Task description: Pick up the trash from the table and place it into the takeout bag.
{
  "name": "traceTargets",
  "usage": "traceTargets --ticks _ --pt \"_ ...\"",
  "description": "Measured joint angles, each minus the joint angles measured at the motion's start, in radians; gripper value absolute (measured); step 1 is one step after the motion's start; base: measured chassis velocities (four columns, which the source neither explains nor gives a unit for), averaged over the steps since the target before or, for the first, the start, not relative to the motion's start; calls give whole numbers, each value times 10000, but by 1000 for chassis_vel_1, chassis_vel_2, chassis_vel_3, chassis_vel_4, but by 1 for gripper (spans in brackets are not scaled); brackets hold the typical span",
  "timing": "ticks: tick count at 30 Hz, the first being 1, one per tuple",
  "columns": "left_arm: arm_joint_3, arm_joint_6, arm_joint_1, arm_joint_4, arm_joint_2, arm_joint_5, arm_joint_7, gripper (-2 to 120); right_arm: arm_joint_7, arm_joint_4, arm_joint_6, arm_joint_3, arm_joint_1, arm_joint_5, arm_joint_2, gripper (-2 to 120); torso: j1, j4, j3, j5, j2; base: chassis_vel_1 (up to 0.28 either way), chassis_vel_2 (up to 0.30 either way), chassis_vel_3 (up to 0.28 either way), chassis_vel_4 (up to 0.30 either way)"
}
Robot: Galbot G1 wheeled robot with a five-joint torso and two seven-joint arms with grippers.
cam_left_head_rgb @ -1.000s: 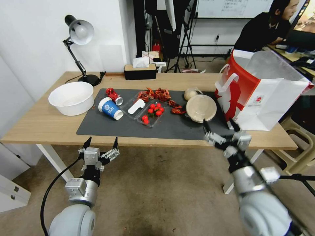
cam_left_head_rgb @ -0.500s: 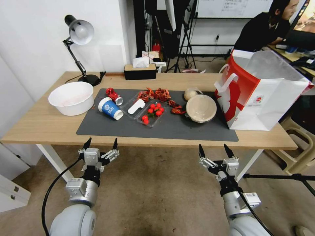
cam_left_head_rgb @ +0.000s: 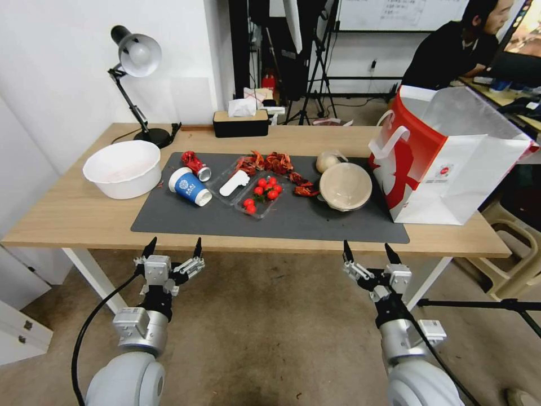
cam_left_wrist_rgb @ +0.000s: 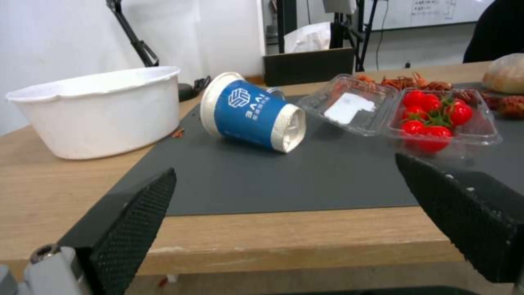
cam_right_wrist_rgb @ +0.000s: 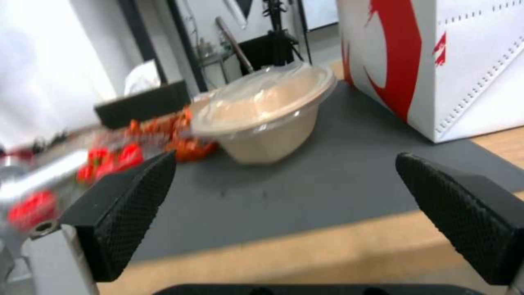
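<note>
Left gripper (cam_left_head_rgb: pixel 173 244) and right gripper (cam_left_head_rgb: pixel 367 253) hover in front of the counter (cam_left_head_rgb: pixel 73 208) edge, a little above its top, jaws wide, empty; one takeout bag (cam_left_head_rgb: pixel 445 169) up top

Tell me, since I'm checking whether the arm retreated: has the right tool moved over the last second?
Yes. The right tool has come down, mostly straight, and is still a little above table height by the near edge.
</note>
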Motion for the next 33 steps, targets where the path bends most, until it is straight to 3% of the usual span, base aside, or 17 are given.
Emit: traceTargets --ticks 5,9,21,29,33 --pt "0 -24 12 9 1 2 -1 100 169 -33 -186 -13 301 618 163 100 0 0 0 1 0 0 0 0 0" --pt "17 -56 11 72 -10 18 0 100 338 -317 -541 147 1310 2588 398 93 0 1 0 2 0 0 0 0 0" --pt "132 -77 -26 165 -82 83 37 100 559 -1406 -1256 234 3406 5178 1077 92 0 -1 1 0 -1 0 0 0 0" --pt "53 -186 58 158 -62 89 36 100 851 -2155 -1623 -197 4420 5960 1343 89 0 1 1 0 -1 0 0 0 0" --pt "38 -256 84 168 -81 91 29 100 949 -2273 -1724 -298 4677 6045 1483 78 0 0 1 0 -1 0 0 0 0"
